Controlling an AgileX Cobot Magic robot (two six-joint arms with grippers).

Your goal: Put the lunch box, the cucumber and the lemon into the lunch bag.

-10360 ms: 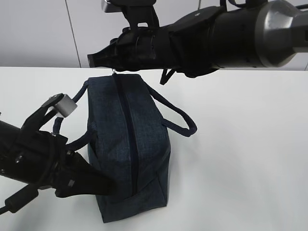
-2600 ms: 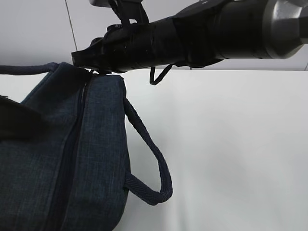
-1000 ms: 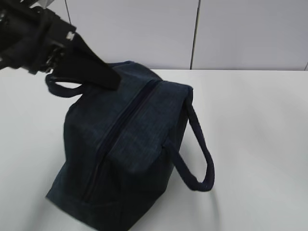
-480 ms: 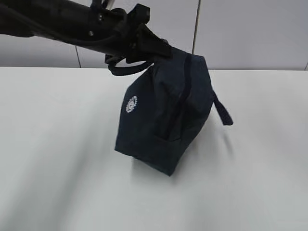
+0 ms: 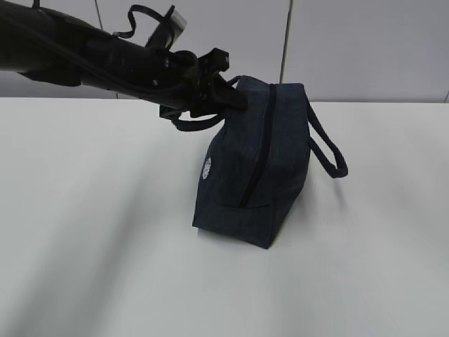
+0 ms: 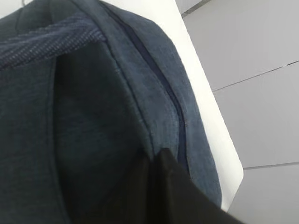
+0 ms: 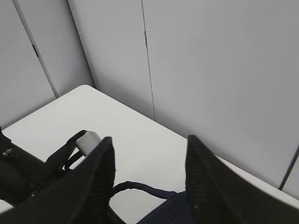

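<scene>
The dark navy lunch bag (image 5: 263, 175) stands tilted on the white table, its closed zipper (image 5: 258, 158) facing the exterior camera. My left gripper (image 5: 235, 98) reaches in from the upper left and is shut on the fabric at the bag's top edge. In the left wrist view the dark fingers (image 6: 163, 186) pinch the lunch bag (image 6: 93, 116) beside its zipper (image 6: 161, 86). My right gripper (image 7: 149, 140) hangs open above one bag handle (image 7: 145, 189), holding nothing; it does not show in the exterior view. The lunch box, cucumber and lemon are out of view.
White table (image 5: 105, 246) runs up to grey wall panels (image 5: 365, 49). One handle loop (image 5: 330, 151) sticks out on the bag's right, another (image 5: 193, 125) hangs under the left gripper. The left arm (image 7: 23, 172) shows at the lower left of the right wrist view.
The left gripper, still holding the bag, has swung it away from the exterior camera and then a little right and down; the bag has turned, showing its zipper and small white logo.
</scene>
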